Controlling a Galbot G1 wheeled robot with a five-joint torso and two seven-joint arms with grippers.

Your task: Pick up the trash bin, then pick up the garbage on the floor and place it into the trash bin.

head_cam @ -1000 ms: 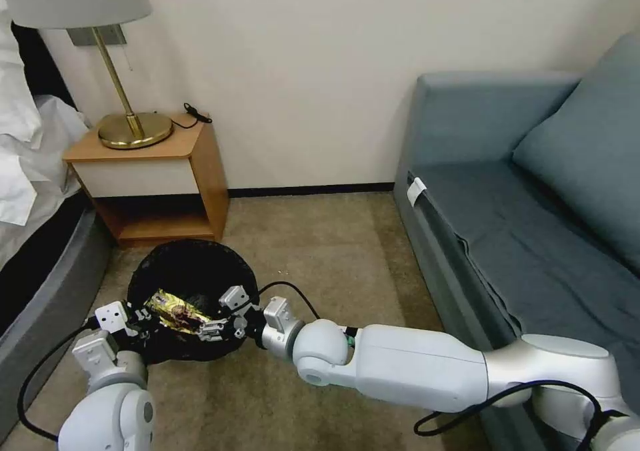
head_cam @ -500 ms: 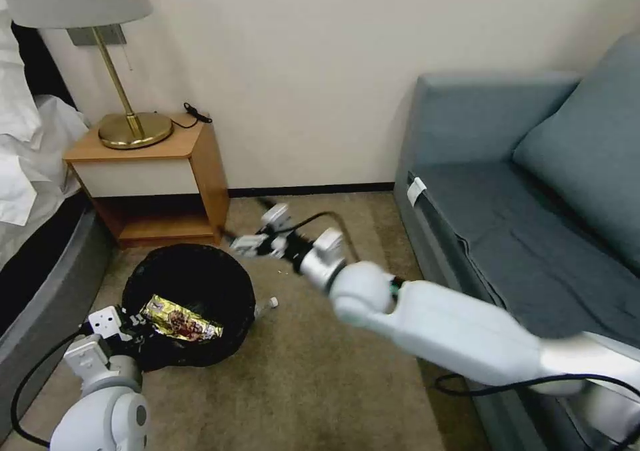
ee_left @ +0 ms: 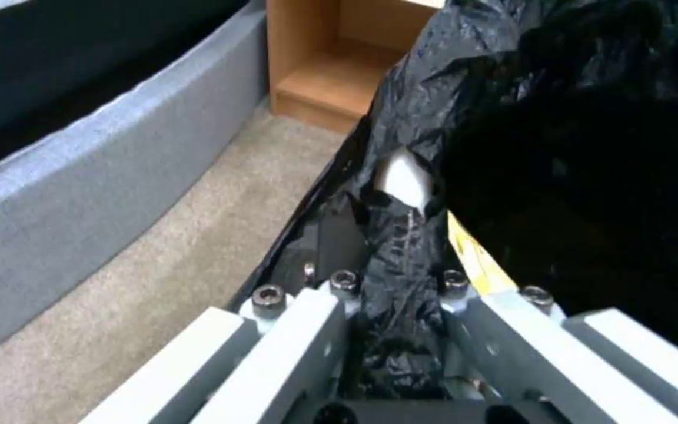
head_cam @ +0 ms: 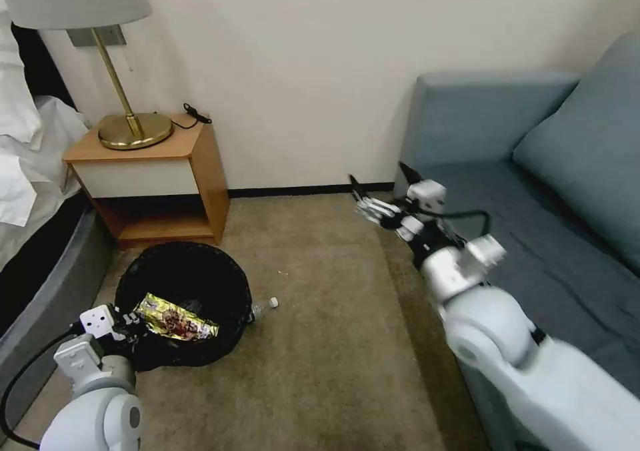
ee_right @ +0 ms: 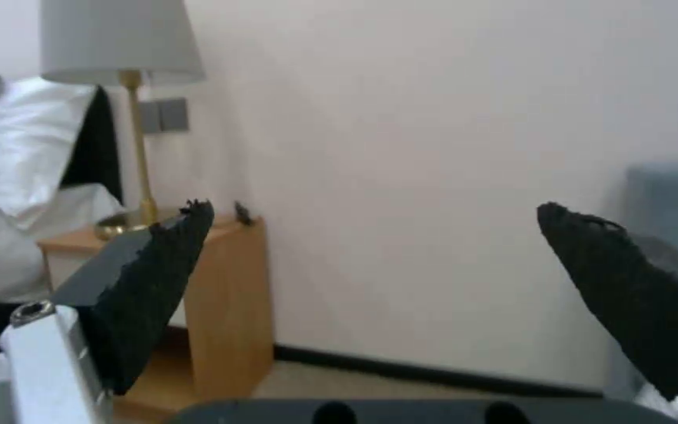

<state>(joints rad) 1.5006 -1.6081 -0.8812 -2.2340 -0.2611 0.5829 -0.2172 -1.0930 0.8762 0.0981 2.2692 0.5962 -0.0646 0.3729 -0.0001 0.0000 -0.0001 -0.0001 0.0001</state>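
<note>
Carpet [head_cam: 333, 344] | left claw [head_cam: 127, 323] grips trash bin [head_cam: 183, 274] | right claw [head_cam: 380, 191] open

Black, crinkly liner over the trash bin [head_cam: 183, 264], glossy in the left wrist view. Shiny gold snack wrapper [head_cam: 175, 317] inside, printed with a dark reddish picture. Small clear bottle [head_cam: 264, 306] with a white cap, on beige carpet [head_cam: 320, 344]. White and grey casing on the right gripper [head_cam: 382, 185], fingertips [ee_right: 159, 277] black (matte, rough-edged). Grey-blue sofa [head_cam: 533, 204]. Orange-brown wooden nightstand [head_cam: 167, 177], brass lamp [head_cam: 133, 127].
</note>
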